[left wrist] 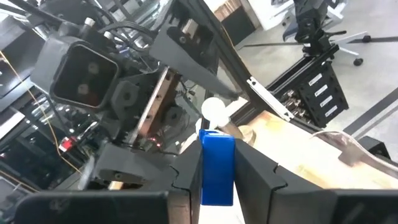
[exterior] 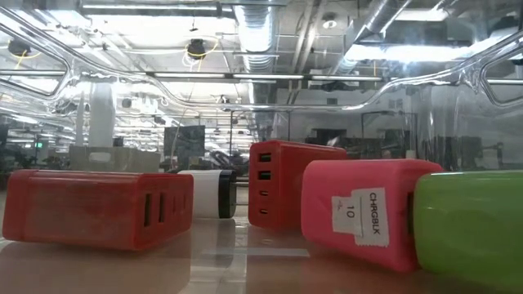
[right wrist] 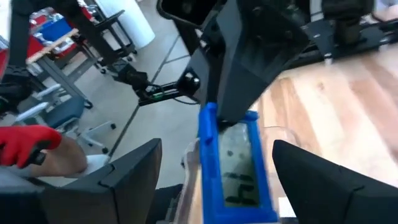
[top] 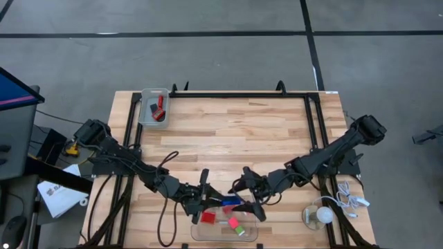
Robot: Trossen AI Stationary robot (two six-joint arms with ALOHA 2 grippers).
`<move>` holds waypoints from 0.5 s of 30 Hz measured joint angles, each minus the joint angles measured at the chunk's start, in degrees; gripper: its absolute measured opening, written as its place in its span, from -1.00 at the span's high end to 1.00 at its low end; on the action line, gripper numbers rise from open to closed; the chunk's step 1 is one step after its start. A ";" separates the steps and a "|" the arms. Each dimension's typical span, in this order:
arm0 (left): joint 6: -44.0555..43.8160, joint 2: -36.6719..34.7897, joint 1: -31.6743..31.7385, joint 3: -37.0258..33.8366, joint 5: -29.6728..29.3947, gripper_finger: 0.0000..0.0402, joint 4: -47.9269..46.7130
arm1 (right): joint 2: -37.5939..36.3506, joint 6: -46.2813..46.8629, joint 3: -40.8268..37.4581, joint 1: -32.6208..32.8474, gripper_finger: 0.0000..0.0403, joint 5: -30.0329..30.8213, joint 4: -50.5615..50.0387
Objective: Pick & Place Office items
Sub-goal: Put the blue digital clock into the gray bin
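Note:
A blue piece (top: pixel 232 203) with a pale centre (right wrist: pixel 239 165) hangs in the air between my two grippers, above the near clear tray (top: pixel 197 235). My left gripper (top: pixel 216 202) is shut on it. My right gripper (top: pixel 250 205) is open; its fingers (right wrist: pixel 130 177) stand wide on either side of the piece's other end and touch nothing. In the near tray lie red blocks (exterior: pixel 90 208), a white and black piece (exterior: pixel 208 194), a pink-red labelled block (exterior: pixel 359 208) and a green one (exterior: pixel 470 224). My left gripper (left wrist: pixel 219 186) pinches the blue piece (left wrist: pixel 217 162) between its two fingers (left wrist: pixel 258 171), which press on its two opposite sides. It comes at the piece roughly level, from the table's left. The piece is lifted clear and sticks out past the fingertips toward the right gripper.
A second clear tray (top: pixel 154 107) at the far left corner holds a red and a black item. A white bulb-like object (top: pixel 318 216) with a white cable (top: pixel 349 200) lies near the right edge. Bare wooden tabletop (top: pixel 228 131) spreads across the middle.

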 joint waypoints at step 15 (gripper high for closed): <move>-23.89 -12.84 -4.31 0.04 -31.33 0.67 -37.59 | -12.87 1.64 0.00 3.57 -0.48 22.10 -22.45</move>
